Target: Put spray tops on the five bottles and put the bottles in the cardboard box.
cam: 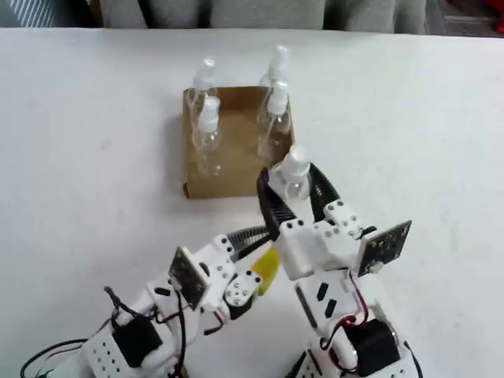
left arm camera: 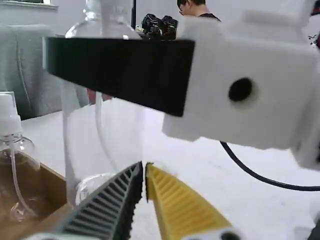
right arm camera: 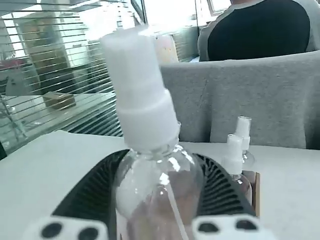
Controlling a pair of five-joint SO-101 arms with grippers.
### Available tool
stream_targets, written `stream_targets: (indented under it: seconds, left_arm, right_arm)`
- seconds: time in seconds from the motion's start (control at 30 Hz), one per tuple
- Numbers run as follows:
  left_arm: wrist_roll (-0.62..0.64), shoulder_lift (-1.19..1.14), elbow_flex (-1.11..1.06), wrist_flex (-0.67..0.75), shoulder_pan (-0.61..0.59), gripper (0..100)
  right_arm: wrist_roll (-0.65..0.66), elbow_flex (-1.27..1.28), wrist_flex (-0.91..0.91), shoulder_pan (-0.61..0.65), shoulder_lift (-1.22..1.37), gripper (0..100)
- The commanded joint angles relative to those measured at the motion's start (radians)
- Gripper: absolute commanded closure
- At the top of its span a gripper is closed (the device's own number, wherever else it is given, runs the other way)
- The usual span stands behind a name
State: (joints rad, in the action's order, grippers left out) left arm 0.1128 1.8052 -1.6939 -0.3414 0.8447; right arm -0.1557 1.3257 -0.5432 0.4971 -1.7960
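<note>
A white table (cam: 425,118) is stretching from near to far. Just beyond its far edge a grey upholstered sofa (right arm camera: 260,100) is standing. Farther off on the left, slatted blinds (right arm camera: 55,90) are hanging, and bright daylight is coming through them and washing the room pale

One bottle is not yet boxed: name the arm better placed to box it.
Right, likely: right end effector holds the capped bottle by the box; left end effector is shut, empty.
</note>
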Motion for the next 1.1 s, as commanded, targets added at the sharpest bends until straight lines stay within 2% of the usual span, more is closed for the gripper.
stream_targets:
  seconds: [0.0,0.3,0.53,0.67,0.8,0.93,1.07]
  left_arm:
    - [0.002,0.013,0.002,0.034,0.010,98]
    - [0.006,-0.033,0.017,0.075,-0.062,98]
    - [0.008,-0.390,0.158,0.170,-0.056,98]
    - [0.008,-0.507,0.176,0.242,-0.058,98]
    - [0.008,-0.495,0.172,0.235,-0.042,98]
    - [0.006,-0.432,0.170,0.157,-0.012,98]
    - [0.006,-0.380,0.164,0.124,-0.035,98]
  right_arm:
    - [-0.009,-0.035,-0.005,0.035,-0.004,98.4]
    - [-0.008,-0.040,-0.033,0.041,-0.004,98.4]
    - [-0.003,-0.034,-0.031,0.010,-0.004,98.4]
    - [-0.005,-0.014,-0.027,-0.028,-0.004,98.4]
    - [-0.003,-0.014,-0.025,-0.027,-0.004,98.4]
    - [-0.003,-0.014,-0.025,-0.033,-0.004,98.4]
    - [-0.002,-0.014,-0.031,-0.033,-0.004,98.4]
